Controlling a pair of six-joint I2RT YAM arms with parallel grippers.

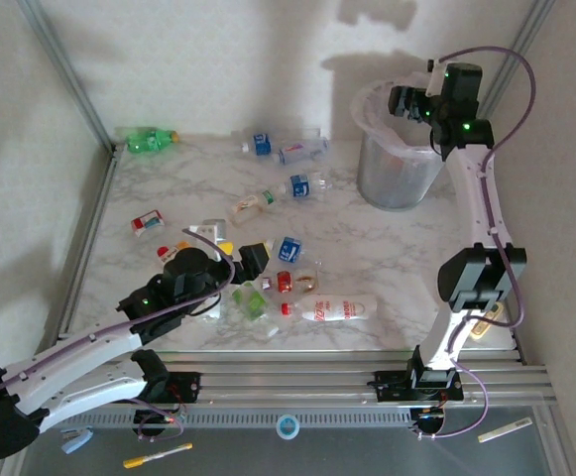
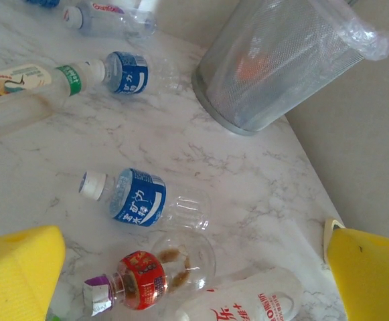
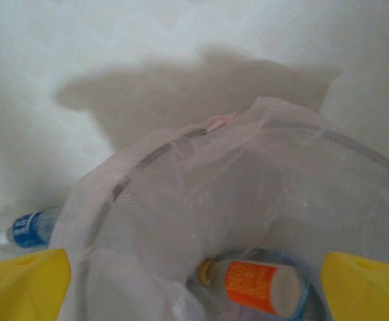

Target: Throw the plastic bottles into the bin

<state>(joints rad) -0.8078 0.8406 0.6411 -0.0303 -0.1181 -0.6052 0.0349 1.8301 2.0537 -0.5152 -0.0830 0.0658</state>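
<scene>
Orange-labelled bottle (image 3: 258,286) lay in the bin (image 1: 399,174) under the open, empty right pincer (image 3: 194,277), suggesting the release step; next, the open left pincer (image 2: 194,267) would need to close on the blue-labelled bottle (image 2: 137,198) below.

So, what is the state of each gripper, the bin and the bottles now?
left gripper: open, empty.
right gripper: open, empty, over the bin.
bin: upright, bag-lined, orange-label bottle inside.
green bottle: lying on its side, outside the bin.
blue-label bottle: lying on its side, capped.
</scene>
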